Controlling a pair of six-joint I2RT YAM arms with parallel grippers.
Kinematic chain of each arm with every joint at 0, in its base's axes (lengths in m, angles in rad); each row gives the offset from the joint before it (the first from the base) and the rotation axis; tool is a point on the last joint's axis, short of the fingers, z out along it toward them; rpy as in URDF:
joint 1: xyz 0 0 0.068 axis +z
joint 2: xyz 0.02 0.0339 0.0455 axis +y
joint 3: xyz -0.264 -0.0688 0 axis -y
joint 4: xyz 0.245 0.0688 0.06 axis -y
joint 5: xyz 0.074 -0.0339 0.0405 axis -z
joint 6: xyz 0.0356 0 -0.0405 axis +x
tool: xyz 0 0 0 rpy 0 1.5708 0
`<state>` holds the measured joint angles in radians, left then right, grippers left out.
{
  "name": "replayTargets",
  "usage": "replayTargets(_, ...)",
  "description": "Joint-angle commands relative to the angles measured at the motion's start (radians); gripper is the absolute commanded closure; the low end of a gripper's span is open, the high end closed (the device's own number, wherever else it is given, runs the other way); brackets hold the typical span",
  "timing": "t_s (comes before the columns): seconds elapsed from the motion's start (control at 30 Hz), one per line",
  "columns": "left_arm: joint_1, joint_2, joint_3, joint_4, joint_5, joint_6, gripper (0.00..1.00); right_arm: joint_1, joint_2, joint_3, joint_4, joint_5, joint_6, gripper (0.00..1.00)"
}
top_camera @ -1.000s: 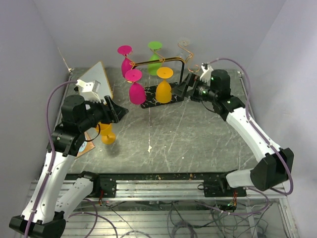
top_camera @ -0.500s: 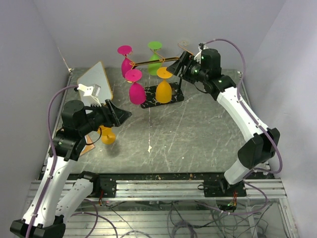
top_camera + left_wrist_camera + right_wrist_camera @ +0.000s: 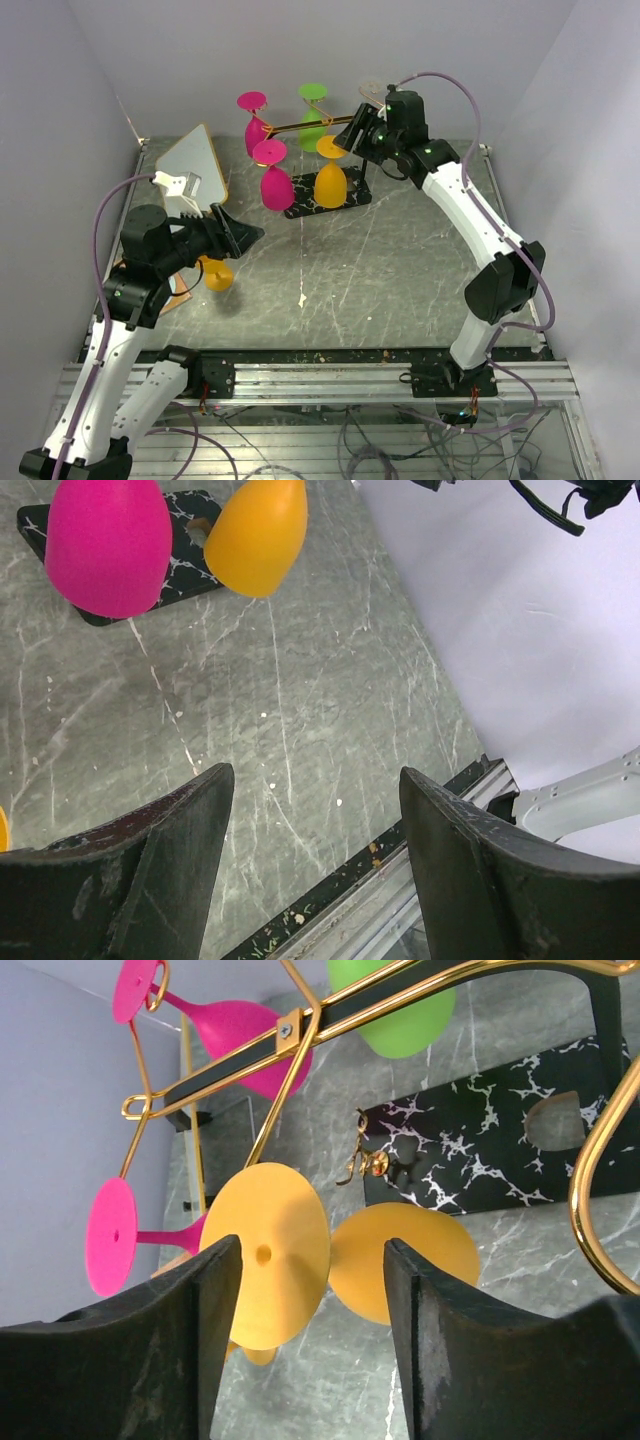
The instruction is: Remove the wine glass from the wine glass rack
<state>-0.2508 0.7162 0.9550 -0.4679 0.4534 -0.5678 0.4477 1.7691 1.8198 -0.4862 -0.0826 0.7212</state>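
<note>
The wine glass rack (image 3: 322, 122), gold wire on a black post with a black veined base (image 3: 300, 209), stands at the back of the table. Magenta (image 3: 275, 183), green (image 3: 313, 128) and orange (image 3: 331, 180) wine glasses hang upside down from it. My right gripper (image 3: 352, 133) is up at the rack, open. In the right wrist view its jaws (image 3: 310, 1250) straddle the orange glass's round foot (image 3: 268, 1260), bowl (image 3: 410, 1260) behind. My left gripper (image 3: 243, 232) hovers open and empty at the left; its wrist view (image 3: 315, 780) shows only bare table between the fingers.
Another orange glass (image 3: 216, 272) stands upright on the table just under my left gripper. A triangular board (image 3: 192, 160) leans at the back left. A clear glass (image 3: 371, 92) hangs at the rack's far right end. Walls close in on three sides.
My right arm rose and swung left to the rack, bringing its jaws around the orange glass's foot while they narrowed. My left arm shifted slightly and stayed open.
</note>
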Motion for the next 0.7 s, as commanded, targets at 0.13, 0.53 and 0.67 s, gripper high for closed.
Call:
replayTargets(0.13, 0.004, -0.015, 0.041, -0.026, -0.015, 0.025, 0.23, 0.013, 0.025, 0.051, -0.037, 0.051, -0.026, 0.49)
replayTargets(0.53, 0.004, -0.023, 0.049, -0.039, -0.021, 0.028, 0.23, 0.017, 0.04, 0.079, -0.048, 0.052, -0.02, 0.67)
replayTargets(0.67, 0.004, -0.021, 0.052, -0.04, -0.019, 0.028, 0.23, 0.017, 0.041, 0.082, -0.052, 0.058, -0.015, 0.73)
